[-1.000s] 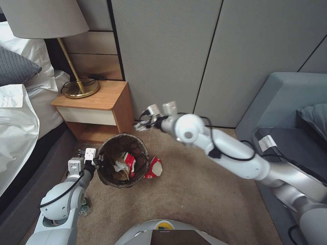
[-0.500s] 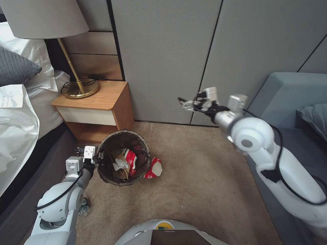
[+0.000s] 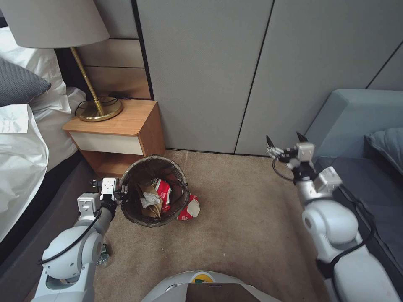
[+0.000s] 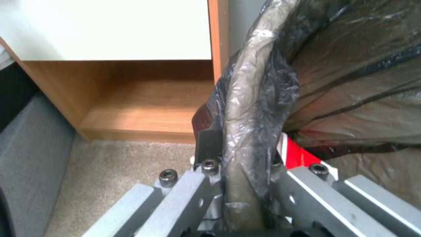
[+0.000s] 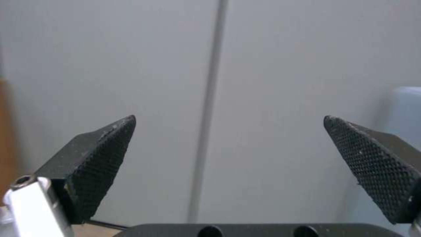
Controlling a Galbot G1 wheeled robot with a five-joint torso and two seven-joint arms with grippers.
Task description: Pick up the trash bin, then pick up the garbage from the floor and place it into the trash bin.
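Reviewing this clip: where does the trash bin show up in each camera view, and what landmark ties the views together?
Head view: trash bin, lower left of centre, left gripper clamped on its rim.
Left wrist view: bagged rim runs up the middle.
Right wrist view: not in it.
Shared landmark: nightstand.

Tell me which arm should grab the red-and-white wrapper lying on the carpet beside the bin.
Right, probably. The left gripper is shut on the trash bin rim, so it is occupied. The right gripper, jaws open and empty, is raised near the wall and free to come down to the red-and-white wrapper.
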